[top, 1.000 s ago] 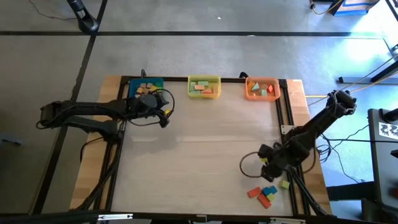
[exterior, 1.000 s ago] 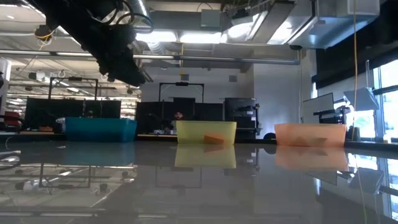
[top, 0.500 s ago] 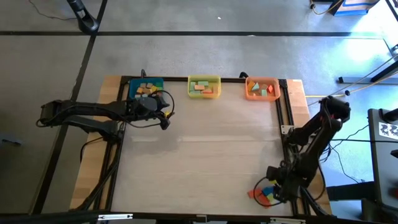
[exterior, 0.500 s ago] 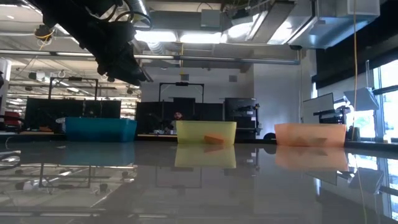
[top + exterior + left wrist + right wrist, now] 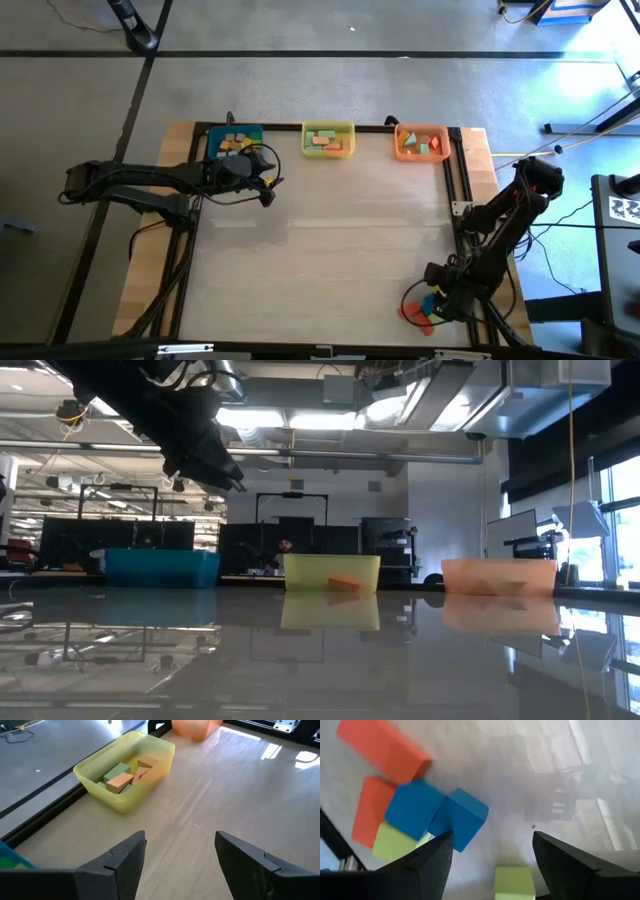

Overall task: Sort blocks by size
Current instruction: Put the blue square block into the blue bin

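The left arm reaches in from the left side, and its left gripper hangs at the far left with jaws partly open. The right arm bends down, its right gripper low at the near right, jaws apart.

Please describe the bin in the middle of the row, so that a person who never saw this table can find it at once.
Three bins stand in a row along the table's far edge. The middle one, the yellow bin, stands between a blue bin and an orange bin. It alone is yellow, and it holds green and orange blocks.
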